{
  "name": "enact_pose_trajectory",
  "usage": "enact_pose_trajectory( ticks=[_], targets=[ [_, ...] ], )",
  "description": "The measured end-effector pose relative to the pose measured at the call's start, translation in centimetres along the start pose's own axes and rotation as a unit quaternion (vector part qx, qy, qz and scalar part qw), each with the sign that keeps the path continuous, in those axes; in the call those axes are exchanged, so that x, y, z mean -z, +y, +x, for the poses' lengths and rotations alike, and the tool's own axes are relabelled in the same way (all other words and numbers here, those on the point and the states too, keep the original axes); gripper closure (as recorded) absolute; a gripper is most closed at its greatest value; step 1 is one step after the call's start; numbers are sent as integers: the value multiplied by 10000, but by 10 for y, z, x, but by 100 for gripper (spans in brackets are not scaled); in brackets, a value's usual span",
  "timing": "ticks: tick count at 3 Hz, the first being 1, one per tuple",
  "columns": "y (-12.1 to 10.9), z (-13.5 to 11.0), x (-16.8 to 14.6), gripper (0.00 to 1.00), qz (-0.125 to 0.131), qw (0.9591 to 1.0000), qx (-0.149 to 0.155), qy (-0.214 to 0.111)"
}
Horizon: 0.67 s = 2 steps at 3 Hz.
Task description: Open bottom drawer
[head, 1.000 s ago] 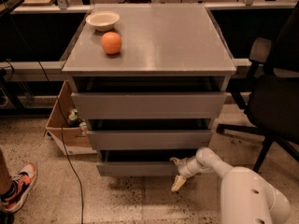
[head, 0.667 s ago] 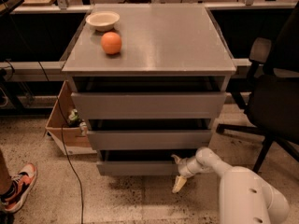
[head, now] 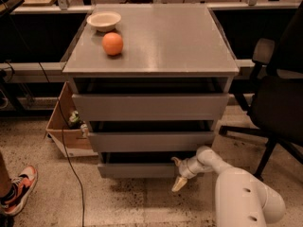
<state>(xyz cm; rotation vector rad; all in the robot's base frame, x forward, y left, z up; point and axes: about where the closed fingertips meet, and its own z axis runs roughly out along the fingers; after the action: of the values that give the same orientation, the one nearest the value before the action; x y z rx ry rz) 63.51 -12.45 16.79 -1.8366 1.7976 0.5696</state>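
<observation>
The bottom drawer (head: pixel 137 170) is the lowest, slimmest grey front of a three-drawer cabinet (head: pixel 151 60); it sits pulled out a little, with a dark gap above it. My gripper (head: pixel 178 172) is at the drawer front's right end, low near the floor. One finger (head: pixel 176 161) hooks over the top edge of the front, the other finger (head: pixel 179 184) hangs below it, so the fingers are spread apart around the front's right end. My white arm (head: pixel 236 193) reaches in from the lower right.
An orange (head: pixel 112 44) and a white bowl (head: pixel 104 21) rest on the cabinet top. A cardboard box (head: pixel 66 136) stands at the cabinet's left, with a black cable (head: pixel 64 150) on the floor. A black office chair (head: pixel 279 103) is at the right. A person's shoe (head: pixel 16 188) is at lower left.
</observation>
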Motion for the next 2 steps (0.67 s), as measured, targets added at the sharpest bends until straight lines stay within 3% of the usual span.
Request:
enact_pose_trajectory(
  ticks=[1,2],
  targets=[
    [0,-3,5,47,0,10000,0,0],
    [-1,-5,8,47,-1,10000,1,1]
  ],
)
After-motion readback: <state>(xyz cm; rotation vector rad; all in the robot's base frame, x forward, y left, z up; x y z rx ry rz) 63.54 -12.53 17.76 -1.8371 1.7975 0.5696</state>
